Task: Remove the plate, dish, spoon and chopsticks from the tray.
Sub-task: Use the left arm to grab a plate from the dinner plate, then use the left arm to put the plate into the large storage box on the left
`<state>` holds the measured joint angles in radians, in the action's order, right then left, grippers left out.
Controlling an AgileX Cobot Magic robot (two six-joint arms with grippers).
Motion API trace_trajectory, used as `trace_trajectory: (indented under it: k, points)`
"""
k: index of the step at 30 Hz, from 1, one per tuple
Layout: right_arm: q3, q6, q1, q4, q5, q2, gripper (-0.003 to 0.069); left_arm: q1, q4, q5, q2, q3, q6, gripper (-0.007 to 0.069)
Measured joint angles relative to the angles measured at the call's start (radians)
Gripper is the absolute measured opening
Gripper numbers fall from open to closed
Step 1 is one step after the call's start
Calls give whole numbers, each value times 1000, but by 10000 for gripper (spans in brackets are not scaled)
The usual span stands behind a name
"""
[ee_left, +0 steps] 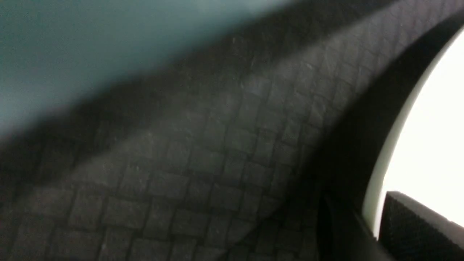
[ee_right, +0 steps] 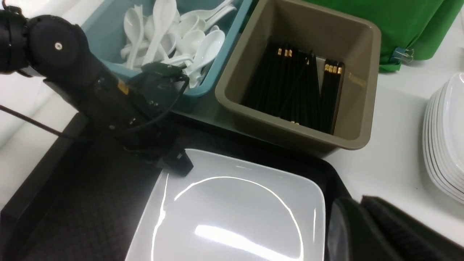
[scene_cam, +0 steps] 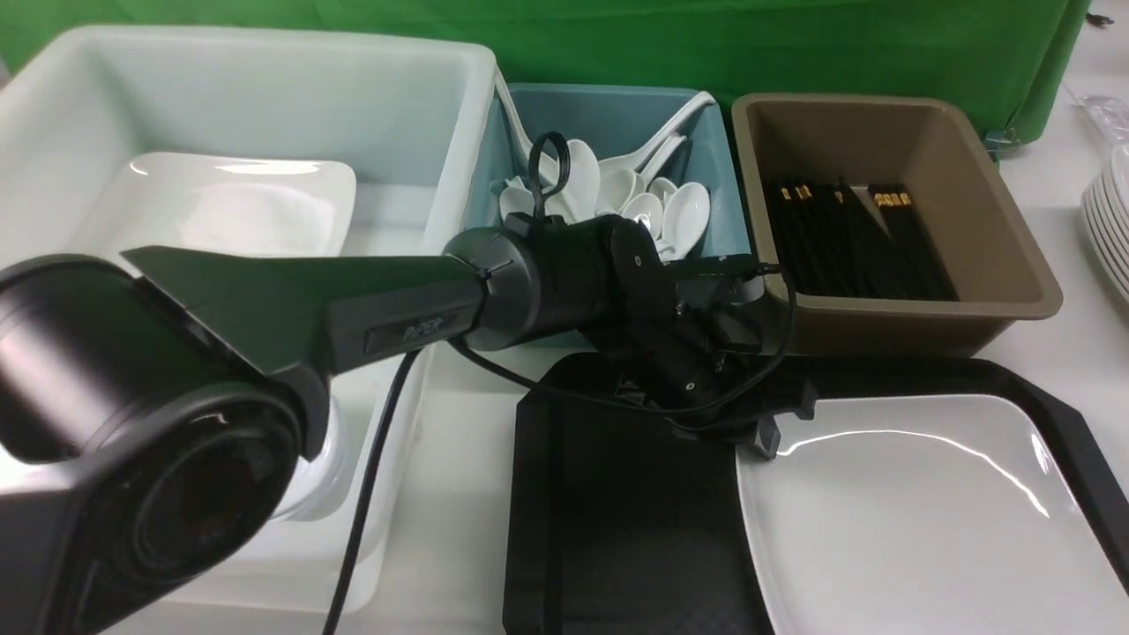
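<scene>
Dial: laid flat on the tray (scene_cam: 617,529), with twelve pointing away from the robot and three to its right.
Tray: black, with a raised rim and clipped corners. It sits on the white table (scene_cam: 467,441), and its diamond-textured floor shows across the nine o'clock half.
Plate: the plate (scene_cam: 908,529) is a large glossy white rounded square. It lies flat in the tray's three o'clock half.
Left gripper: the left gripper (scene_cam: 783,422) comes in from nine o'clock to the plate's eleven o'clock corner. Its jaws are narrow with the plate's rim between them. The left wrist view shows one pad on the upper face and the other finger below the edge.
Right gripper: the right gripper (ee_right: 357,201) shows only in its own wrist view, near the tray's three o'clock rim. Its fingers are pressed together with nothing between them.
White bin: the white bin (scene_cam: 459,106) is the largest, at nine to ten o'clock. It holds a second plate (scene_cam: 238,203) lying flat toward its far wall. A rounded white piece nearer the robot is mostly hidden by the left arm.
Teal bin: the teal bin (scene_cam: 609,115) is at eleven o'clock, just beside the white bin. It holds a heap of white spoons (scene_cam: 688,212), some with handles leaning on the far rim.
Brown bin: the brown bin (scene_cam: 882,132) is at twelve to one o'clock, just beside the teal bin. It holds black chopsticks (scene_cam: 856,247) lying together on its floor, with gold marks at their far ends.
Stack of dishes: the stack of dishes (scene_cam: 1107,220) is white and stands on the table at two o'clock, apart from the bins.
Backdrop: a green cloth (scene_cam: 706,35) hangs behind the bins.
</scene>
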<state>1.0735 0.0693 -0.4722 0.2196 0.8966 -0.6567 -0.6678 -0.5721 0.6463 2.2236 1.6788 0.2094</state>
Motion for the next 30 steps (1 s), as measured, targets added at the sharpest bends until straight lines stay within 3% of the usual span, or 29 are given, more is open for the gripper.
trace_trajectory:
  k: [9,16,26,30]
  points:
    - [0,1,0,0,-2,0,69,-2,124,88,-222,0,17,15]
    - [0,4,0,0,-7,0,69,-2,248,140,-357,0,17,11]
    - [0,4,0,0,-7,0,69,2,446,199,-461,10,-82,13]
    - [0,4,0,0,-7,0,69,25,453,249,-474,39,-97,17]
